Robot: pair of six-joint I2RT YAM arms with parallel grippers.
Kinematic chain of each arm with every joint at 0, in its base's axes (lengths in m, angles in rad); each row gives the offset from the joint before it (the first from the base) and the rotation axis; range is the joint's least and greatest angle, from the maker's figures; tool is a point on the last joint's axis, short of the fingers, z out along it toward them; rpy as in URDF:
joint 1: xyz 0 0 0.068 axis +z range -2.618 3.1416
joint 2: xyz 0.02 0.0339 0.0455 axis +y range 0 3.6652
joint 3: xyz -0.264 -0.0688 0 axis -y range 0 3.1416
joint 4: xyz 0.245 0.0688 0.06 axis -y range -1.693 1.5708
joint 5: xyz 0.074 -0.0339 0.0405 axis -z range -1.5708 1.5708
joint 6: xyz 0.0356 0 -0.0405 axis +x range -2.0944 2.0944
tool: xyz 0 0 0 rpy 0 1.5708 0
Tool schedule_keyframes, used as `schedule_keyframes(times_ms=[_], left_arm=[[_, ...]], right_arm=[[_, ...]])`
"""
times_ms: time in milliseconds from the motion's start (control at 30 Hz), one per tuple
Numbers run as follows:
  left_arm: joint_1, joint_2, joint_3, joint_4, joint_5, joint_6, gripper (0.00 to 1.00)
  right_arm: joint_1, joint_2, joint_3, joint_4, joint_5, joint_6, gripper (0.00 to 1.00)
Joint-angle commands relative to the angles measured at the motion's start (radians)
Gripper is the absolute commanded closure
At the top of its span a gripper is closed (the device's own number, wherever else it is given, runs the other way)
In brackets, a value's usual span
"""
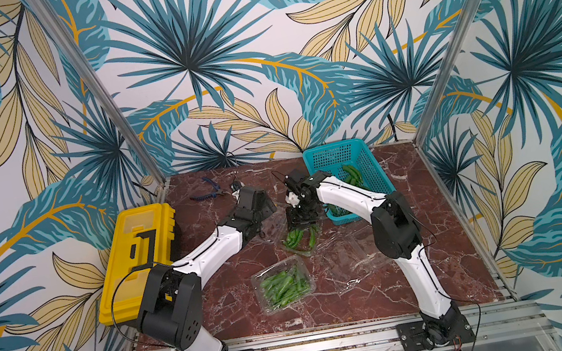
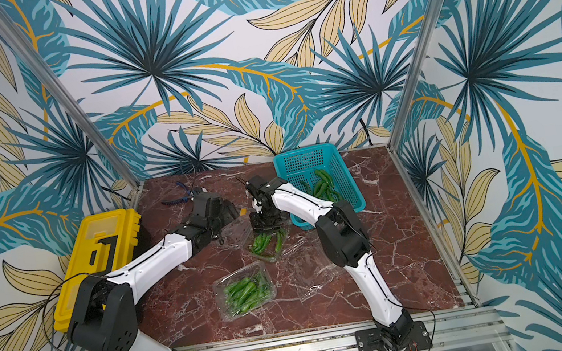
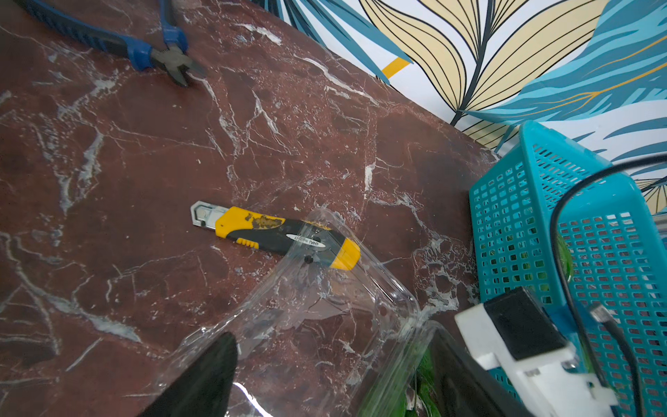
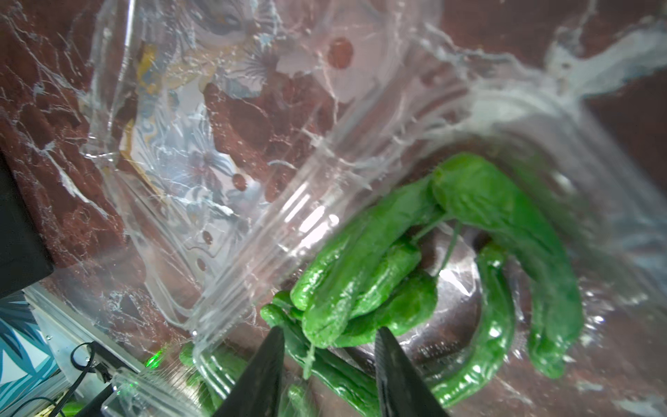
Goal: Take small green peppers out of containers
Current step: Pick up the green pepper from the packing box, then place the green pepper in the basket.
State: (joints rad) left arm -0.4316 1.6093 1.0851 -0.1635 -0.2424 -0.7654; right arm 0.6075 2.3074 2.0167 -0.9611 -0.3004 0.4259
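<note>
dark red marble counter, leaf-print walls on three sides. yellow toolbox at the left edge; pliers and utility knife toward the back. left arm stretched low, left tool fingers wide apart either side of the open clamshell's clear lid. right arm bent down, right tool fingers part-way apart, clamping nothing, just over small green peppers in that clamshell's tray. second clamshell nearer the front, packed with peppers. a few more peppers in the teal basket.

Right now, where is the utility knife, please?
In the left wrist view, the utility knife lies on the table between the pliers and the teal basket, its rear under a clear container lid.
</note>
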Motion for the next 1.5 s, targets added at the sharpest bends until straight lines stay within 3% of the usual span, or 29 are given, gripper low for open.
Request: schedule_keyframes(times_ms=[0,167,367,500,700,900,1167,1267,1367,1467], left_arm=[[0.008,-0.018,0.01,0.005,0.018,0.011,0.15],[0.008,-0.022,0.005,0.005,0.027,0.013,0.15],[0.007,-0.02,0.004,0.005,0.032,0.019,0.15],[0.007,-0.012,0.009,0.004,0.057,0.03,0.15],[0.007,0.028,0.039,0.001,0.177,0.052,0.14],[0.006,0.068,0.066,-0.001,0.268,0.047,0.14],[0.003,0.077,0.071,-0.003,0.302,0.076,0.1],[0.002,0.075,0.073,-0.008,0.307,0.09,0.09],[-0.005,0.074,0.079,-0.01,0.314,0.115,0.08],[-0.018,0.082,0.099,-0.033,0.317,0.143,0.08]], right_arm=[[0.012,0.049,0.042,-0.076,0.001,-0.011,0.57],[0.021,0.106,0.11,-0.146,0.047,-0.006,0.59],[0.022,0.093,0.103,-0.143,0.086,-0.011,0.86],[0.022,-0.015,0.011,-0.057,0.081,-0.029,0.9],[0.007,-0.23,-0.164,0.072,0.063,-0.046,0.9],[-0.036,-0.301,-0.235,0.113,0.065,-0.015,0.9],[-0.24,-0.488,-0.473,0.289,0.33,0.193,0.89],[-0.292,-0.523,-0.529,0.307,0.424,0.204,0.88],[-0.308,-0.511,-0.517,0.28,0.464,0.169,0.82],[-0.308,-0.49,-0.483,0.233,0.466,0.148,0.64]])
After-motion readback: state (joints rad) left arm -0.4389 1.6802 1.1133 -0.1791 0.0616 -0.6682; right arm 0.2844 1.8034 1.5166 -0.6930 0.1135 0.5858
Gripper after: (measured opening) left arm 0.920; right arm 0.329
